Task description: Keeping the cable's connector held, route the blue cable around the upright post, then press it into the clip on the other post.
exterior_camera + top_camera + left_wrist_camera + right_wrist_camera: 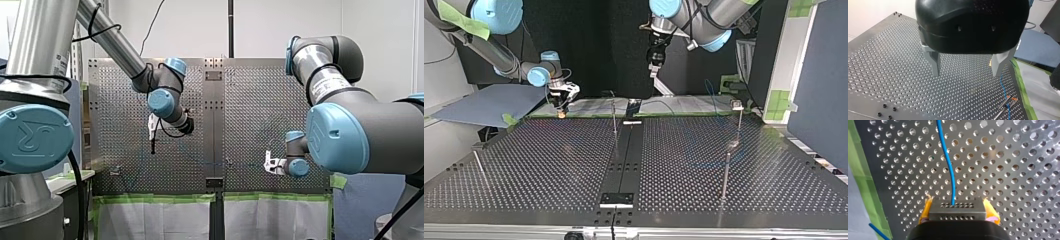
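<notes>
In the right wrist view my right gripper point(957, 213) is shut on the cable's metal connector point(957, 208), which sits between its yellow pads. The blue cable point(947, 160) leaves the connector and runs ahead over the perforated plate. In the front view my right gripper point(270, 165) is low over the table, and the cable point(235, 163) stretches left from it past a thin post point(227, 161). My left gripper point(967, 72) hangs open and empty well above the plate. In its view the cable point(1003, 85) reaches an orange-tipped post point(1008, 103); I cannot tell whether it is seated there.
In the top view a thin post point(614, 122) stands near the middle. A post with a block on top point(738, 106) and a plain post point(725, 172) stand at the right, and another post point(479, 167) leans at the left. Green tape point(863, 175) lines the table's edge.
</notes>
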